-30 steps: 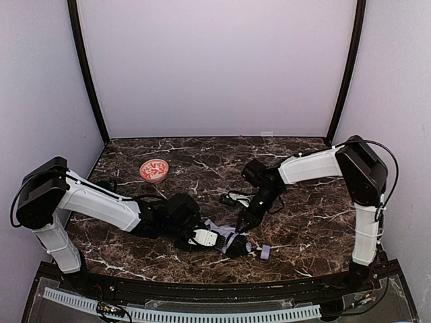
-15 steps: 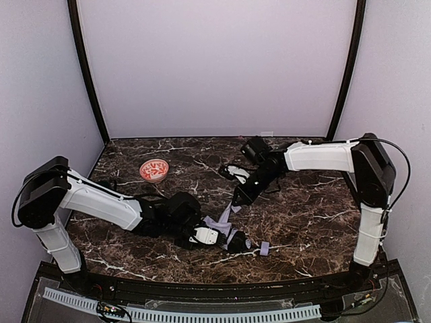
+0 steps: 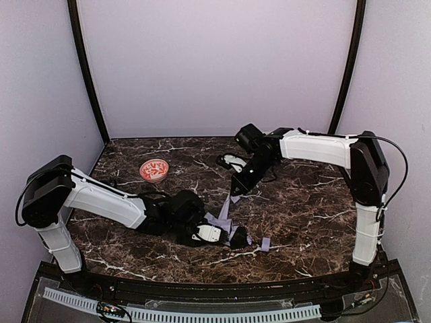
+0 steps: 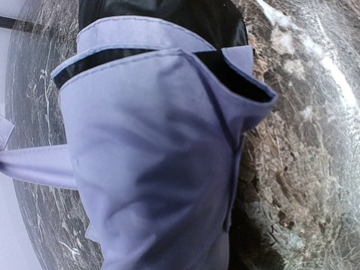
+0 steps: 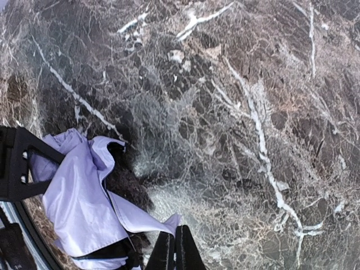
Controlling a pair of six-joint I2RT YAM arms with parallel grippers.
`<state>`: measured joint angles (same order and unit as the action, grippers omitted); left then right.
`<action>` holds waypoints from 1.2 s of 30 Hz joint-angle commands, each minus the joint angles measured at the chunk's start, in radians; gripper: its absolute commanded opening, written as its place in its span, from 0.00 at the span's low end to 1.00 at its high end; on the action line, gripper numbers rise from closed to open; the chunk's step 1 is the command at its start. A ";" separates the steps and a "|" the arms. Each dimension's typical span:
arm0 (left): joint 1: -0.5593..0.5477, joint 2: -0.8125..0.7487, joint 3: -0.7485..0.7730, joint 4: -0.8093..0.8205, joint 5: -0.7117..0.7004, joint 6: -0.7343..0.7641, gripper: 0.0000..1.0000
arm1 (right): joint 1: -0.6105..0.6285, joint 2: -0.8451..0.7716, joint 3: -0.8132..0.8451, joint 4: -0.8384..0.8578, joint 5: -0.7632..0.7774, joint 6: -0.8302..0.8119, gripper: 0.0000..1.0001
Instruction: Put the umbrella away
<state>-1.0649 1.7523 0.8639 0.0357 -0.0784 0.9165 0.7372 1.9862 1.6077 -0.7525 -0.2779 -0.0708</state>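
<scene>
The umbrella (image 3: pixel 217 227) lies folded near the table's front middle, lavender fabric with black underside, its small lavender handle (image 3: pixel 264 244) pointing right. My left gripper (image 3: pixel 225 235) is clamped round its bundle. In the left wrist view the fabric (image 4: pixel 152 157) fills the frame and hides the fingers. My right gripper (image 3: pixel 237 189) hovers farther back, shut on the tip of a lavender flap (image 3: pixel 224 208) that stretches up from the bundle. In the right wrist view the closed gripper (image 5: pixel 175 232) pinches that flap's corner (image 5: pixel 140 219).
A small red-patterned bowl (image 3: pixel 154 170) sits at the back left of the dark marble table (image 3: pixel 303 202). Pale walls and black corner posts (image 3: pixel 86 74) close in the back and sides.
My right gripper has closed fully and travelled up and toward the back, drawing a lavender flap out of the bundle. The left arm and the umbrella body have barely shifted.
</scene>
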 commanded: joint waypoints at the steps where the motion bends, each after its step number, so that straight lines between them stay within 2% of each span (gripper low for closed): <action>1: -0.030 0.068 -0.055 -0.358 0.097 0.041 0.00 | -0.063 0.008 0.158 0.094 0.051 0.054 0.00; 5: -0.019 0.106 -0.033 -0.357 0.070 -0.042 0.00 | -0.068 0.011 0.206 -0.046 0.000 0.083 0.00; 9: 0.039 0.171 0.042 -0.378 0.089 -0.199 0.00 | -0.072 -0.101 0.079 -0.054 -0.080 0.153 0.00; 14: 0.090 0.184 0.079 -0.392 0.141 -0.267 0.00 | -0.100 -0.211 -0.089 0.049 -0.309 0.278 0.00; 22: 0.120 0.211 0.144 -0.408 0.185 -0.329 0.00 | -0.098 -0.319 -0.296 0.220 -0.459 0.480 0.00; 29: 0.155 0.266 0.260 -0.474 0.241 -0.398 0.00 | -0.046 -0.368 -0.462 0.376 -0.428 0.583 0.00; 32: 0.162 0.290 0.301 -0.501 0.260 -0.421 0.00 | -0.006 -0.367 -0.519 0.491 -0.433 0.636 0.00; 36: 0.231 0.328 0.357 -0.532 0.407 -0.496 0.00 | 0.019 -0.364 -0.563 0.578 -0.422 0.670 0.00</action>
<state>-0.8944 1.9587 1.2316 -0.2703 0.1902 0.5385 0.7139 1.6566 1.0733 -0.3622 -0.6472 0.5354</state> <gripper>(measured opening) 0.328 0.005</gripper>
